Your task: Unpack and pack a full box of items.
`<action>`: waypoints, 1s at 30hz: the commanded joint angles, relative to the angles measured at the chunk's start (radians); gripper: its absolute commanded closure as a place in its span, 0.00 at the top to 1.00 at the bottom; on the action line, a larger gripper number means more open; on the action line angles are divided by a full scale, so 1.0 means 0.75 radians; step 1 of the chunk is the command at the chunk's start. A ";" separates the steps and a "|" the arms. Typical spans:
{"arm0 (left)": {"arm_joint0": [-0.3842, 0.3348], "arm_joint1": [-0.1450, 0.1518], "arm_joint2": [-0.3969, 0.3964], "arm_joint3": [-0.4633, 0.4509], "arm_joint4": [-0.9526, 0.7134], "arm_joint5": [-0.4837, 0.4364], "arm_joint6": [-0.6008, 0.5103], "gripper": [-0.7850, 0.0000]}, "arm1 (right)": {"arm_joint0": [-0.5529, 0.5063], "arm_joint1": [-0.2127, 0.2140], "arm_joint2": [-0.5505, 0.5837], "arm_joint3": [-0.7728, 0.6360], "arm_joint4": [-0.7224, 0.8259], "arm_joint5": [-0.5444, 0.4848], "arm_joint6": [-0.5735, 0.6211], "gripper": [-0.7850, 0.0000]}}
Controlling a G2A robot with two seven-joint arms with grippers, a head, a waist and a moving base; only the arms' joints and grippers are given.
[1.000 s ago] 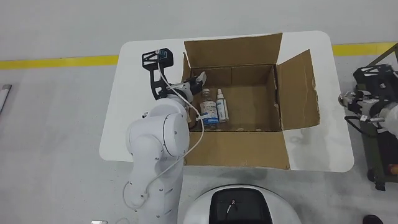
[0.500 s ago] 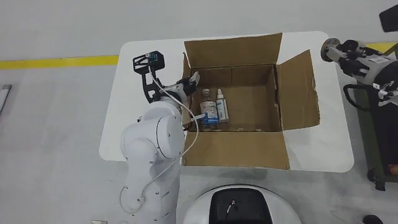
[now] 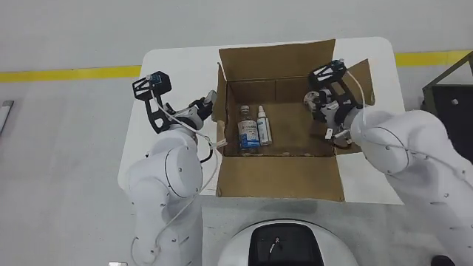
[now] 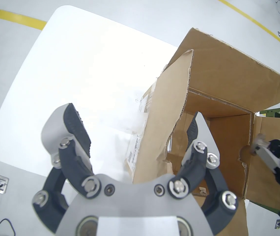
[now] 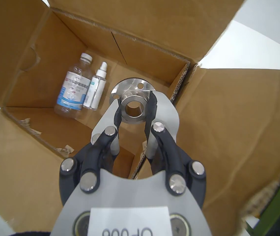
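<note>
One steel flange (image 5: 132, 98), judged heavy, rigid and slick, is clamped by its hub, likely the surest hold, in the right gripper (image 5: 134, 110) above the box's (image 3: 281, 177) right edge, while the left gripper (image 4: 133, 114) is spread open at its left edge.

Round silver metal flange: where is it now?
Right wrist view: the flange is clamped in the right gripper over the open brown cardboard box's right side.
</note>
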State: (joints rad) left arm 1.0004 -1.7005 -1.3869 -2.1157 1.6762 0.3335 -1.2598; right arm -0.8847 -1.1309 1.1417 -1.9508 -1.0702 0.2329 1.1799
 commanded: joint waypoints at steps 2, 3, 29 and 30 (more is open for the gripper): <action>0.003 0.001 -0.007 -0.010 0.002 -0.003 -0.003 1.00 | 0.060 -0.021 -0.130 0.139 -0.074 0.021 0.005 0.00; 0.004 0.001 -0.009 -0.013 0.002 -0.003 -0.004 1.00 | 0.081 -0.029 -0.169 0.185 -0.113 0.033 0.005 0.00; 0.038 0.007 -0.042 -0.083 0.037 -0.018 -0.032 1.00 | 0.312 -0.207 -0.521 0.778 -0.084 0.034 -0.038 0.00; 0.042 0.008 -0.045 -0.087 0.038 -0.017 -0.033 1.00 | 0.316 -0.212 -0.526 0.792 -0.080 0.033 -0.038 0.00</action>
State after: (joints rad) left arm 1.0284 -1.6949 -1.4186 -2.1777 1.7036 0.3192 -1.2834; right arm -0.6502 -1.2862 0.7506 -1.3672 -1.1325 0.2587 1.1518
